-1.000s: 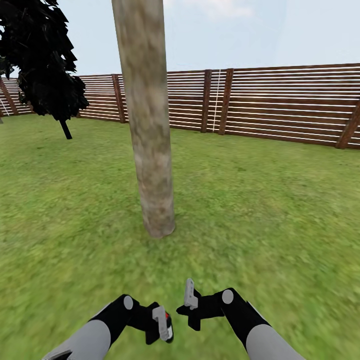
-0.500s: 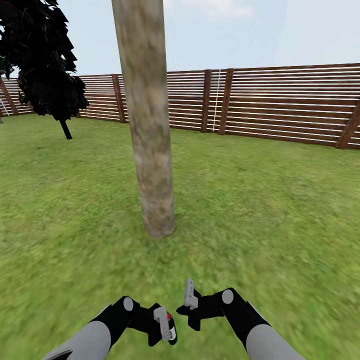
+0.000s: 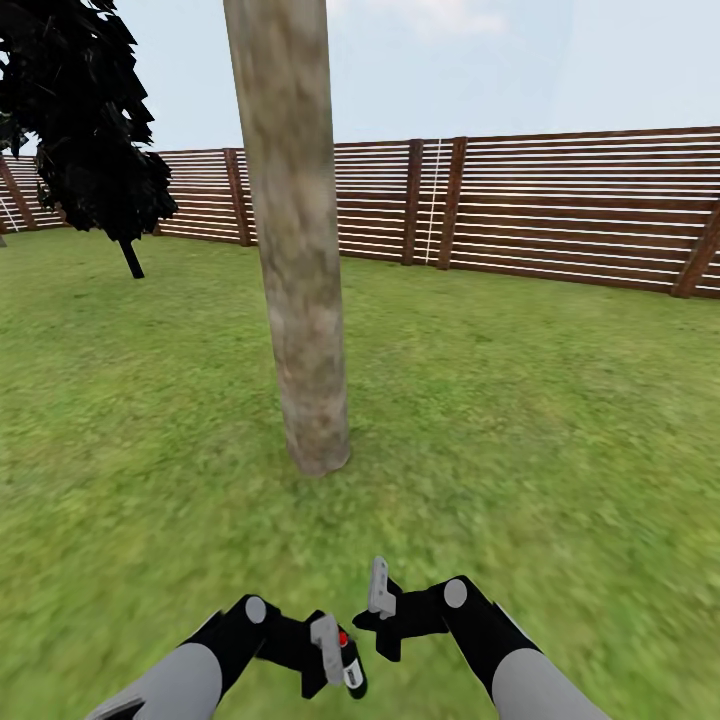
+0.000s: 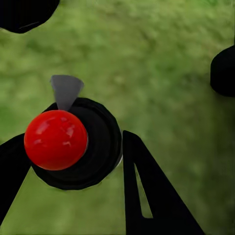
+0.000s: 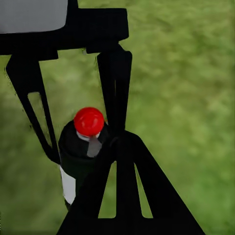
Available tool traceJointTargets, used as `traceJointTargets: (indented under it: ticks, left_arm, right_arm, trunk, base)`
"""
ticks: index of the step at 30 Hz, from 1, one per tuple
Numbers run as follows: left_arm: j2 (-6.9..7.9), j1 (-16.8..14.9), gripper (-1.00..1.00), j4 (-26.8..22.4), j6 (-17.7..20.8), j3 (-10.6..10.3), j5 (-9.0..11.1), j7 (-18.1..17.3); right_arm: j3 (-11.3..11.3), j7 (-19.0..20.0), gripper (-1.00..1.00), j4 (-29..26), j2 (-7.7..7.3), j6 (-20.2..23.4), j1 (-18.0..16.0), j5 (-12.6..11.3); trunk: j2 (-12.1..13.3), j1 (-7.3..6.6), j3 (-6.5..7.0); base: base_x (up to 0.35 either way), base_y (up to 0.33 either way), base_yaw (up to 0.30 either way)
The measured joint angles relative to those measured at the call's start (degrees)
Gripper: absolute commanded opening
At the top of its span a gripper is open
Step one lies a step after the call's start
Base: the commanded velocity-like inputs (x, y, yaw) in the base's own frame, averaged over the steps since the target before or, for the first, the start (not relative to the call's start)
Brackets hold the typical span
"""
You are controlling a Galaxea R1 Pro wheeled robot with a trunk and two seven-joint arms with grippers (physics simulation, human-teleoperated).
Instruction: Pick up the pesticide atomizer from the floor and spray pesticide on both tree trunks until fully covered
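The pesticide atomizer, a black bottle with a red ball top, is held low in front of me with my left gripper shut on it. In the left wrist view its red top sits between the two black fingers. My right gripper hangs just right of it, shut and holding nothing. The right wrist view looks over its closed fingers at the atomizer. A thick pale mottled tree trunk rises from the lawn straight ahead, some way beyond both grippers. No spray specks show.
Green lawn spreads all around the trunk. A brown slatted fence closes the back. A dark columnar tree with a thin black stem stands at the far left.
My left gripper has shifted slightly right and down with the atomizer, so more of the bottle and its red top shows. The right arm and the view have stayed still.
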Motion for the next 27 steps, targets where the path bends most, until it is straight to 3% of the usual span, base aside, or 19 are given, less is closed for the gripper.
traceJointTargets:
  ticks: [2, 5, 27]
  left_arm:
    - [0.09, 0.0, -1.00, 0.0, -0.2, -0.1, 3.1, -0.1]
    - [0.11, 0.0, -1.00, 0.0, -0.3, -0.3, 4.3, -0.1]
    - [0.03, 0.0, -1.00, 0.1, -0.2, -0.1, 5.1, 0.0]
  right_arm:
    - [0.0, 0.0, -1.00, 0.0, 0.03, 0.0, 0.0, 0.0]
    - [0.0, 0.0, -1.00, 0.0, 0.04, 0.0, 0.0, 0.0]
    - [0.0, 0.0, -1.00, 0.0, 0.09, 0.0, 0.0, 0.0]
  trunk:
    - [0.0, 0.00, 0.00]
    - [0.0, 0.00, 0.00]
    - [0.0, 0.00, 0.00]
  base:
    - [0.000, 0.000, 0.000]
    - [0.000, 0.000, 0.000]
    - [0.000, 0.000, 0.000]
